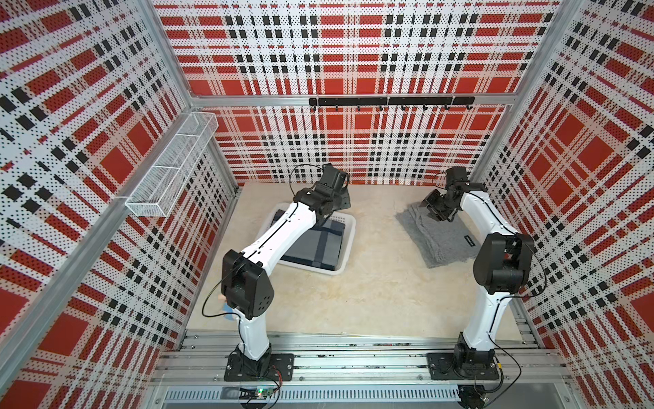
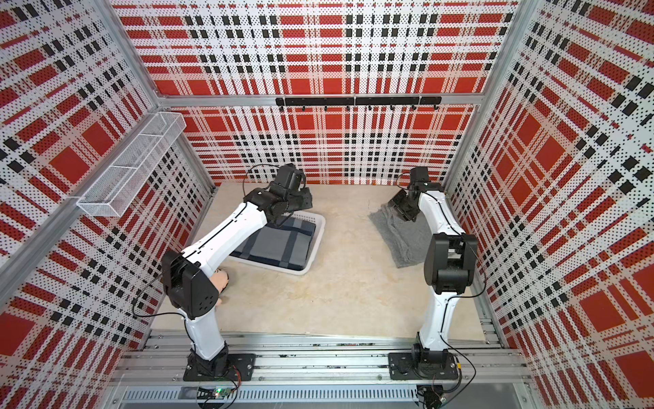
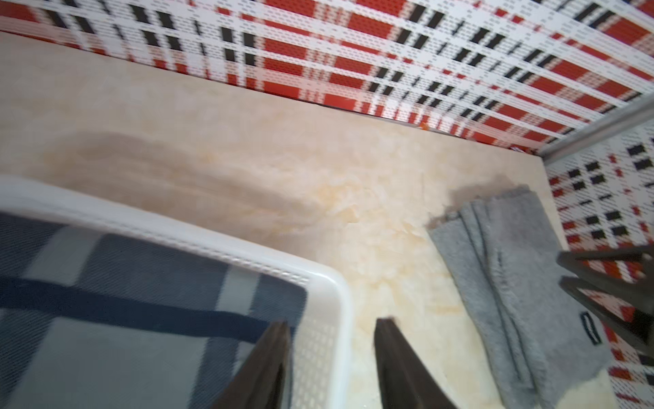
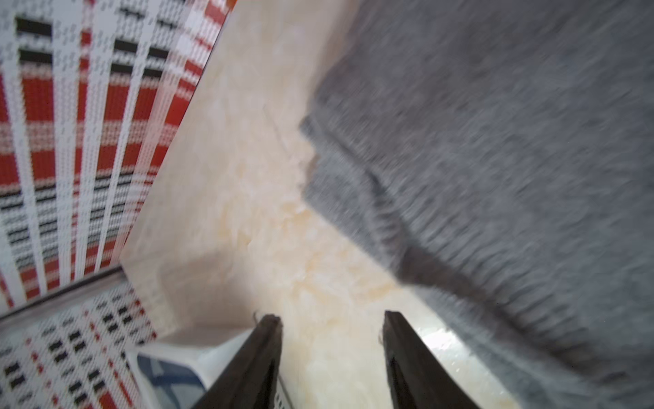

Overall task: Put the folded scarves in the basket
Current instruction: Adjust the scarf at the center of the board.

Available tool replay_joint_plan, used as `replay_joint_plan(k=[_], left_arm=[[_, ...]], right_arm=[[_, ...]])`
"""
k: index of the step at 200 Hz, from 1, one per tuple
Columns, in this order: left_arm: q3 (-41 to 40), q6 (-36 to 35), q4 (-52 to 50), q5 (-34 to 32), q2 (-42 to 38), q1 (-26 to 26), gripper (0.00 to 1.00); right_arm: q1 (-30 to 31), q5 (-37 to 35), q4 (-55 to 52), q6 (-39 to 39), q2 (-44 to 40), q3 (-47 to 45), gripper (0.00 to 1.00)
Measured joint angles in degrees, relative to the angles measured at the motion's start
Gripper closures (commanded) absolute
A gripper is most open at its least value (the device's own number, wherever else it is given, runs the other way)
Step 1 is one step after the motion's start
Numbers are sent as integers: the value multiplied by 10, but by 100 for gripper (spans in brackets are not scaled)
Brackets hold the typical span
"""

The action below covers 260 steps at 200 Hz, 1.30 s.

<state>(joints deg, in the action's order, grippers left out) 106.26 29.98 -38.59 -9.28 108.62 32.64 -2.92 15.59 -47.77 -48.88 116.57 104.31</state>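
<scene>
Top views: white perforated plastic basket (image 1: 348,244) on beige marbled surface (image 1: 371,294) holds folded blue-grey plaid scarf (image 1: 318,248); folded grey knit scarf (image 1: 439,240) lies well apart. Left pincer (image 3: 332,322) parted, empty, over basket's far corner. Right pincer (image 4: 331,315) parted, empty, at grey scarf's far end.

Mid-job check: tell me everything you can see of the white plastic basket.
The white plastic rectangular basket has a rolled rim, rounded corners and perforated lattice walls. It sits flat on the beige marble-look tabletop, left of centre and turned slightly askew. A folded blue-grey plaid scarf lies inside, nearly filling it. The left arm crosses above it, and the open left gripper hangs over its far right corner; no contact is visible.
</scene>
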Motion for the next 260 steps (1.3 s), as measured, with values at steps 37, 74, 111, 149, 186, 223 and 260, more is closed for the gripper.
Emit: replay_joint_plan(k=[37, 74, 111, 149, 186, 223, 260], left_arm=[[14, -9, 9, 46, 42, 31, 55], [20, -10, 13, 64, 50, 33, 55], [33, -10, 21, 72, 50, 29, 55], [47, -13, 24, 78, 58, 28, 51], [48, -16, 27, 94, 71, 31, 46], [48, -23, 33, 111, 92, 50, 39], [43, -32, 35, 119, 99, 80, 38]], right_arm=[[-16, -23, 9, -7, 92, 79, 47], [-8, -4, 0, 7, 189, 153, 45], [26, 15, -49, 89, 235, 191, 46], [100, 25, -40, 174, 153, 46, 46], [163, 37, -35, 217, 33, -141, 46], [183, 55, -38, 234, -32, -230, 45], [184, 59, -38, 235, -66, -242, 43]])
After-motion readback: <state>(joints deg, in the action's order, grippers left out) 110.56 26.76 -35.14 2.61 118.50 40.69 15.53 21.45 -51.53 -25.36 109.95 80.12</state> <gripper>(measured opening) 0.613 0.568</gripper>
